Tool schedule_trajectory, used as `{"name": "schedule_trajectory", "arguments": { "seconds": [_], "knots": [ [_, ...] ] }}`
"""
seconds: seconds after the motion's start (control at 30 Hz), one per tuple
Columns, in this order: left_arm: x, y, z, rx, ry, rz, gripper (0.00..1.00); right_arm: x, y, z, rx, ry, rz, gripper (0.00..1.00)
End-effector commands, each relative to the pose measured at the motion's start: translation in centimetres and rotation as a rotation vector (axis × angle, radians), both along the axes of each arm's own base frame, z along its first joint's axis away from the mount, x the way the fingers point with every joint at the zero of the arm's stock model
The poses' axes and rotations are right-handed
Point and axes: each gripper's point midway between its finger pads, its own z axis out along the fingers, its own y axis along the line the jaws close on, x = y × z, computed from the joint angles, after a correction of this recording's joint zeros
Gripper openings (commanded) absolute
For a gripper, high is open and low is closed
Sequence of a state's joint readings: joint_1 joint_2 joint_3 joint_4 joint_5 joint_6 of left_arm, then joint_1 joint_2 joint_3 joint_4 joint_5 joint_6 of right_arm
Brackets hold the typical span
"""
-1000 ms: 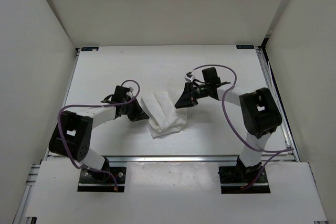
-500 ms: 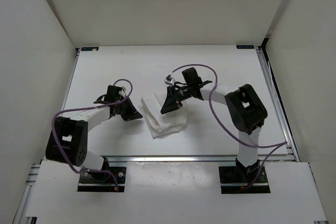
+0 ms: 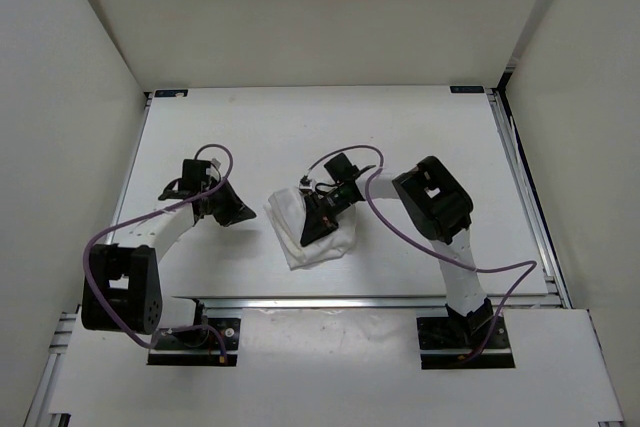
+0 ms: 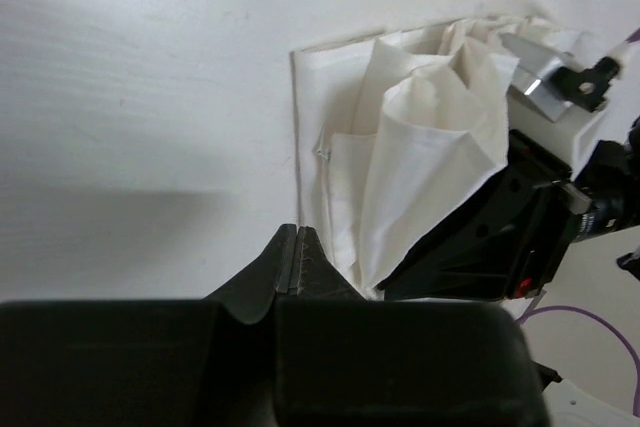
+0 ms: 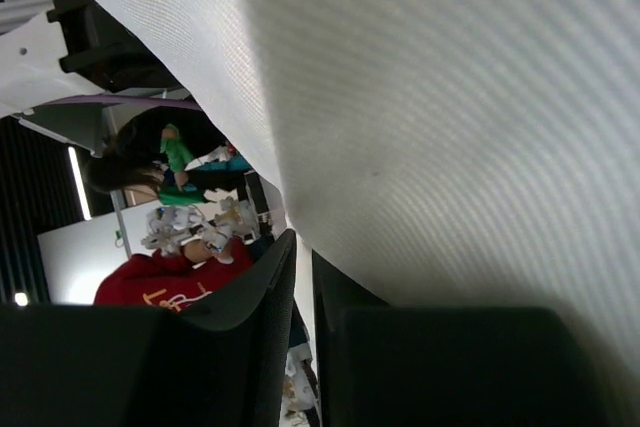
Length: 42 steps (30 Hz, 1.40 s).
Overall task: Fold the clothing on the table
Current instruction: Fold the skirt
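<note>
We see the clothing (image 3: 298,253) lying as a bunched, partly folded white bundle near the middle of the table (image 3: 250,127), a little toward the near edge. Its left side forms a straight, flat edge, while the rest rises in loose, wrinkled folds.

The right gripper (image 3: 312,230) reaches in from the right and sits on top of the bundle, with fabric draped against it. From the right wrist view we see its fingers (image 5: 262,292) standing close together with only a thin slit between them, and ribbed white cloth fills most of that view just above them. We cannot tell whether a fold is caught in that slit.

The left gripper (image 3: 238,214) rests low over the table just left of the clothing, apart from it. In the left wrist view we see its fingers pressed fully together with nothing between them, their tips pointing toward the bundle's straight left edge.
</note>
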<state>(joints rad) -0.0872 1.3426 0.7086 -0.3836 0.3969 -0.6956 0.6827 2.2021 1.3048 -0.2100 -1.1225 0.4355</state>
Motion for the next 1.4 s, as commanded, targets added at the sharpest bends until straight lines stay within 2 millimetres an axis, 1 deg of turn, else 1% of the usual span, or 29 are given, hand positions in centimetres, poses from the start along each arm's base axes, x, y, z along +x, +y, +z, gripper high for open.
{"name": "schedule_trajectory", "arguments": {
  "seconds": [0.0,0.07,0.1,0.13,0.17,0.2,0.23,0.27,0.3,0.33,0.37,0.4,0.43,0.47,0.5,0.53,0.57,0.6,0.63,0.67,0.73,0.77,0.8,0.87,0.9,1.07,1.2,1.33,1.37],
  "knots": [
    [-0.6,0.0,0.4,0.003,-0.015,-0.017,0.0,-0.5,-0.5,-1.4,-0.064,-0.05,0.026,0.17],
    [-0.2,0.1,0.8,0.003,-0.027,-0.017,0.0,1.0,-0.6,0.3,-0.065,-0.144,0.01,0.17],
    [0.0,0.1,1.2,0.002,-0.038,-0.018,0.0,1.8,-0.8,1.7,-0.054,-0.183,-0.003,0.18],
    [0.0,-0.1,1.3,-0.006,-0.041,-0.024,0.0,2.7,-0.6,3.8,-0.039,-0.237,-0.01,0.18],
    [0.1,0.0,1.3,-0.006,-0.039,-0.02,0.0,3.6,-0.8,5.2,-0.028,-0.257,-0.022,0.2],
    [0.5,-0.1,2.0,-0.01,-0.058,-0.025,0.0,4.5,-1.1,7.6,-0.003,-0.305,-0.047,0.21],
    [0.4,-0.2,1.9,0.0,-0.062,-0.035,0.0,5.9,-1.8,9.6,0.005,-0.362,-0.086,0.24],
    [0.6,0.0,2.2,0.012,-0.07,-0.037,0.0,6.5,-2.4,10.5,-0.002,-0.375,-0.115,0.29],
    [0.6,0.2,2.2,0.04,-0.077,-0.047,0.0,7.6,-3.5,12.5,0.016,-0.424,-0.158,0.33],
    [0.5,0.4,2.1,0.064,-0.084,-0.06,0.0,8.2,-5.2,13.4,-0.006,-0.43,-0.216,0.36],
    [0.4,1.0,1.9,0.108,-0.078,-0.049,0.02,8.3,-6.0,13.3,-0.028,-0.429,-0.25,0.41],
    [0.1,1.7,1.3,0.149,-0.064,-0.044,0.07,9.2,-7.7,14.7,-0.024,-0.465,-0.314,0.43],
    [-0.2,1.9,1.2,0.173,-0.064,-0.05,0.15,9.7,-10.1,14.6,-0.057,-0.454,-0.403,0.43],
    [-0.3,2.0,1.3,0.182,-0.07,-0.05,0.21,9.5,-11.5,13.1,-0.079,-0.402,-0.462,0.44],
    [-0.8,2.2,1.1,0.183,-0.065,-0.053,0.36,9.3,-14.1,12.4,-0.076,-0.358,-0.551,0.44],
    [-1.3,2.1,0.5,0.18,-0.048,-0.057,0.51,9.8,-16.6,13.1,-0.062,-0.352,-0.643,0.44],
    [-1.6,2.0,0.5,0.178,-0.052,-0.062,0.58,8.7,-17.9,11.1,-0.076,-0.285,-0.696,0.45],
    [-1.8,2.0,0.6,0.179,-0.058,-0.066,0.65,8.0,-20.0,10.3,-0.076,-0.268,-0.77,0.45],
    [-2.3,1.8,0.2,0.184,-0.046,-0.077,0.74,8.0,-21.7,10.7,-0.076,-0.292,-0.836,0.46],
    [-2.6,1.7,0.0,0.187,-0.046,-0.086,0.76,7.3,-23.3,9.7,-0.107,-0.292,-0.894,0.46],
    [-3.4,1.6,-0.5,0.189,-0.029,-0.093,0.78,5.7,-24.9,7.5,-0.206,-0.297,-0.939,0.51],
    [-3.7,1.6,-0.9,0.197,-0.016,-0.093,0.78,5.4,-25.1,7.4,-0.22,-0.312,-0.948,0.51],
    [-3.8,1.6,-1.1,0.196,-0.016,-0.095,0.78,4.6,-25.2,6.8,-0.234,-0.306,-0.952,0.52],
    [-4.1,1.5,-1.3,0.187,-0.012,-0.093,0.78,3.9,-25.6,5.7,-0.262,-0.277,-0.98,0.52],
    [-4.4,1.5,-1.6,0.181,-0.004,-0.096,0.78,3.4,-25.9,4.6,-0.291,-0.262,-0.994,0.53],
    [-4.7,1.7,-2.2,0.19,0.006,-0.089,0.77,2.8,-27.3,2.0,-0.396,-0.233,-1.047,0.52],
    [-5.2,2.0,-2.6,0.182,0.015,-0.094,0.78,3.0,-27.8,1.4,-0.393,-0.203,-1.069,0.53],
    [-5.7,2.2,-3.2,0.16,0.025,-0.083,0.77,3.5,-27.2,1.3,-0.391,-0.211,-1.041,0.53],
    [-5.7,2.3,-3.2,0.165,0.027,-0.078,0.77,4.0,-26.9,1.8,-0.38,-0.233,-1.032,0.54]
  ]
}}
